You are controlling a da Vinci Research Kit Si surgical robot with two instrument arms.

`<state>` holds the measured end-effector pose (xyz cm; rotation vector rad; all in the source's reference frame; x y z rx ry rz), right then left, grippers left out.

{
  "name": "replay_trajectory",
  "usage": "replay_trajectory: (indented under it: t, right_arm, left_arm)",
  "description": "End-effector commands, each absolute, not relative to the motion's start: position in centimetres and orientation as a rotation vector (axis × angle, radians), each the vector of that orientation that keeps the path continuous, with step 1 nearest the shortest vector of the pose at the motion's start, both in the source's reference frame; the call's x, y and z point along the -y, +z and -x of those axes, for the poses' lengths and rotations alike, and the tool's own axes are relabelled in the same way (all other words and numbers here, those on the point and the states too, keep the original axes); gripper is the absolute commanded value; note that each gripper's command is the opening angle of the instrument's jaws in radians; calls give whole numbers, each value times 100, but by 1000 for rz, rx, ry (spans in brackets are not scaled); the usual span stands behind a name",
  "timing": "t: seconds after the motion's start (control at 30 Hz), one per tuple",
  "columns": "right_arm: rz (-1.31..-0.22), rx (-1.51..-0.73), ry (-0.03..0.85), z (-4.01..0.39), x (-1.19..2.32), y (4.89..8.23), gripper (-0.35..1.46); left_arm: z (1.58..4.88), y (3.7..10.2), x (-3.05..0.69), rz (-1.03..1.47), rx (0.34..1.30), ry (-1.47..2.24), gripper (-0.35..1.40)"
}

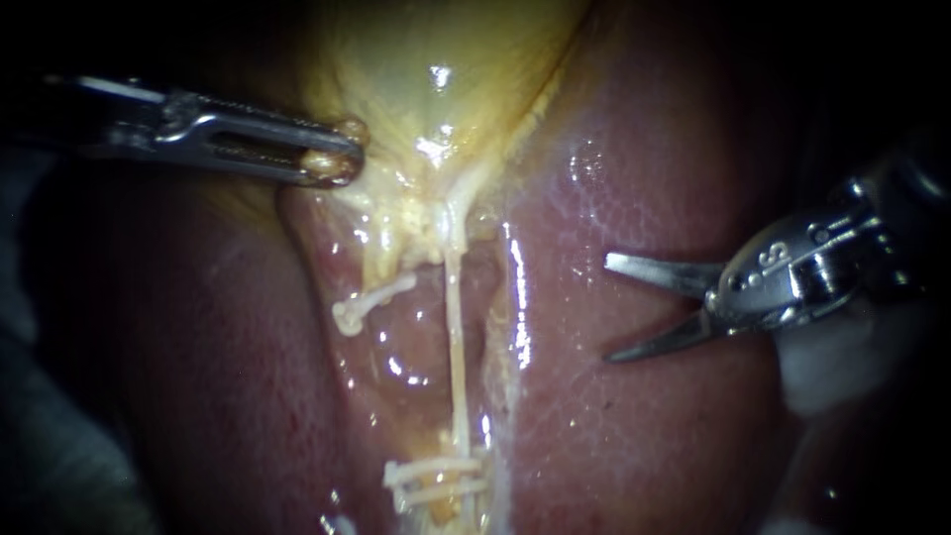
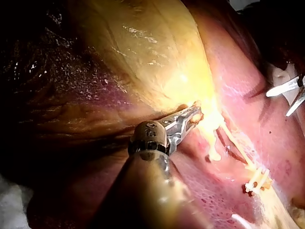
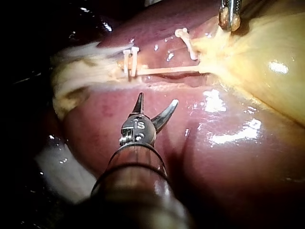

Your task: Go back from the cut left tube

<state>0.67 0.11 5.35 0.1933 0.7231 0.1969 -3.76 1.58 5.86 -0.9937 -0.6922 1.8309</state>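
Observation:
My left instrument (image 1: 342, 156) comes in from the left, its jaws shut on the lower edge of the yellow gallbladder (image 1: 436, 59), as the left wrist view also shows (image 2: 194, 114). Below it the cut left tube ends in a short stump carrying a white clip (image 1: 371, 302). Beside it the thin pale right tube (image 1: 456, 337) runs down unbroken to two white clips (image 1: 436, 481). My right instrument (image 1: 607, 308) holds its blades open over the liver (image 1: 634, 168), well to the right of both tubes and touching nothing. In the right wrist view the blades (image 3: 156, 100) stand short of the clips (image 3: 129, 61).
Wet red liver surrounds the groove that holds the tubes. Pale white material (image 1: 832, 367) lies under my right instrument's shaft at the right edge. In the right wrist view, whitish fatty tissue (image 3: 71, 76) lies beyond the paired clips.

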Motion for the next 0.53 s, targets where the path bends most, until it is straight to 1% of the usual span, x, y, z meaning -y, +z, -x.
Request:
replay_trajectory:
  t: [0.03,0.17,0.53]
  right_arm:
    - [-194,-724,196,-67,-11,535,145]
    - [-194,-724,196,-67,-11,535,145]
    - [-200,-728,194,-68,-10,535,145]
  left_arm:
    - [378,588,-158,990,697,1836,-35]
    - [382,594,-157,992,698,1838,-35]
    - [379,595,-158,989,701,1842,-35]
